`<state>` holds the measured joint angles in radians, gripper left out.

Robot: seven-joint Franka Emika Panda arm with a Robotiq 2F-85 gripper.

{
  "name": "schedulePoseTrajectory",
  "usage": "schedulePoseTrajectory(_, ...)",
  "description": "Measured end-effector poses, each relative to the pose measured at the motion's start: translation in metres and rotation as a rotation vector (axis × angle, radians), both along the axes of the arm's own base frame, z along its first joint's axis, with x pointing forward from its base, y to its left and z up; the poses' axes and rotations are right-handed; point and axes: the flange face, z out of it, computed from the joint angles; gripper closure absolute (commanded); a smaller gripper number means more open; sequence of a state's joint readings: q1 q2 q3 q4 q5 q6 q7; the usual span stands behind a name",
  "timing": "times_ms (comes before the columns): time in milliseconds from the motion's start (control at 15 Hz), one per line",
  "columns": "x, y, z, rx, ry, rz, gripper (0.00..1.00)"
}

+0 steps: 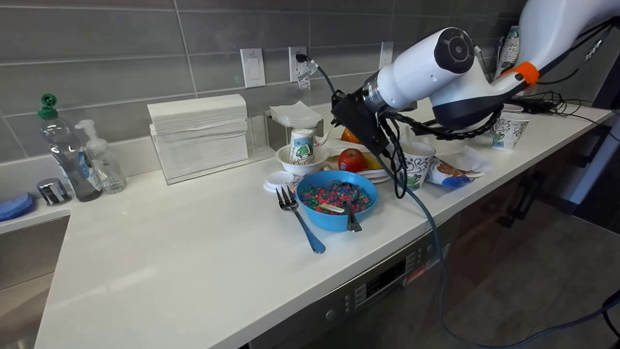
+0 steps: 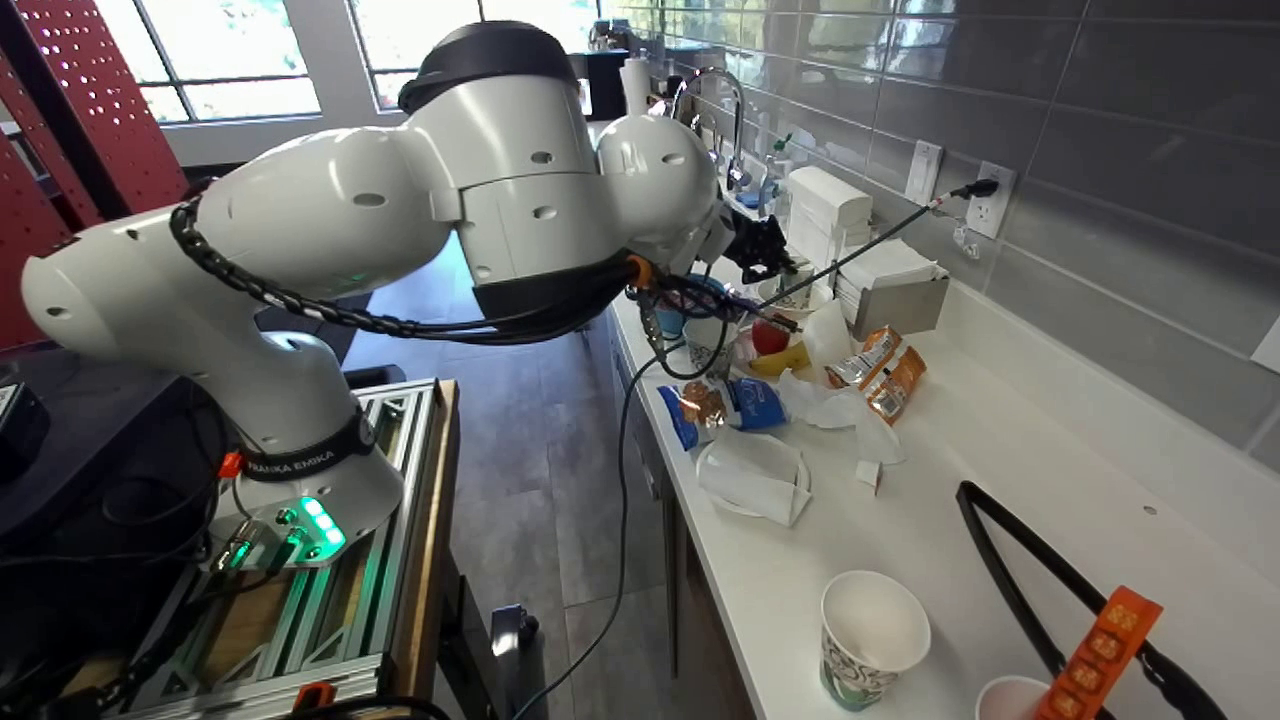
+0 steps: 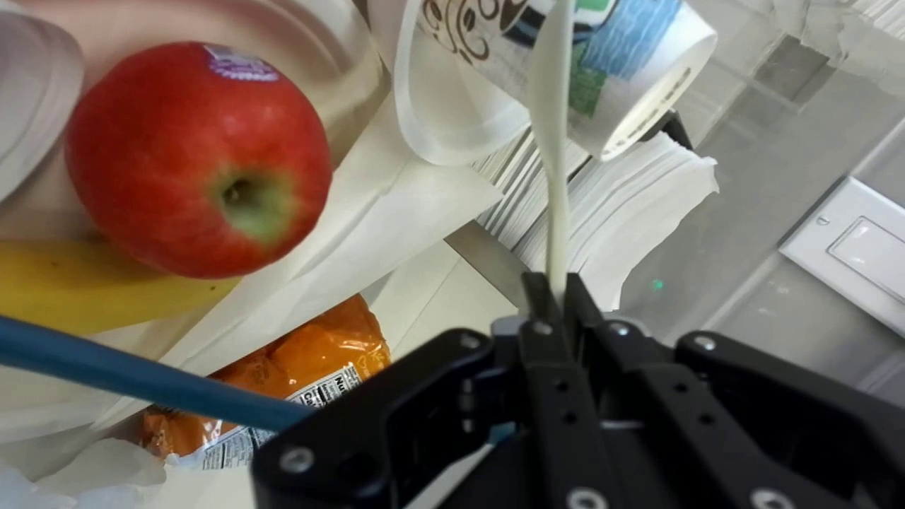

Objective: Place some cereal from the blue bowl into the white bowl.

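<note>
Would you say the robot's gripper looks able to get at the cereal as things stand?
Probably yes: the cereal lies in an uncovered blue bowl, and the gripper holds a white utensil, though a metal utensil in that bowl might hinder it.

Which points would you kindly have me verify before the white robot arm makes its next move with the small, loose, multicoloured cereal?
1. Black gripper shut on the slim white plastic utensil: ok.
2. Cereal present in the round bright-blue plastic bowl: ok.
3. Blue bowl free of other utensils: not ok, a silvery metal handle leans over its rim.
4. Low round white bowl unobstructed: not ok, an upside-down patterned paper cup stands in it.
5. Long blue cable clear of the gripper: cannot tell, it passes behind it in the wrist view.
</note>
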<state>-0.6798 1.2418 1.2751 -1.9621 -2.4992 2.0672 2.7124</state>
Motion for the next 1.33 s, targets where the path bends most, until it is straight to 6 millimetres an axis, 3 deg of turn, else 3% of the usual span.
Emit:
schedulePoseTrajectory(600,0.006,0.034,0.022,-0.049,0.106,-0.073,0.99)
schedulePoseTrajectory(1000,0.008,0.040,0.029,-0.098,0.153,-0.109,0.99)
schedulePoseTrajectory(1333,-0.002,0.048,0.035,-0.141,0.064,0.086,0.99)
